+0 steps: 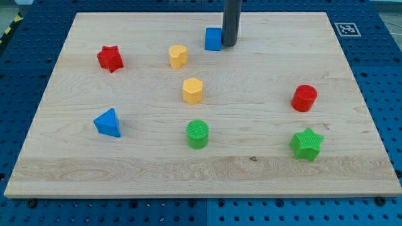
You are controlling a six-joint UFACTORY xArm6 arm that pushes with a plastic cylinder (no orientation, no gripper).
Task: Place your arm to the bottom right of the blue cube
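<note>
One blue cube (213, 39), ridged plastic, my tip (229, 44) just right.

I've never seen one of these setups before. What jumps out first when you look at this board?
First, the dark rod coming down at the view's top, my tip resting just right of the blue cube. Next, the bright blocks scattered over the pale wooden board: a red star at the left, a red cylinder and green star at the right. A blue triangular block sits at lower left.
</note>
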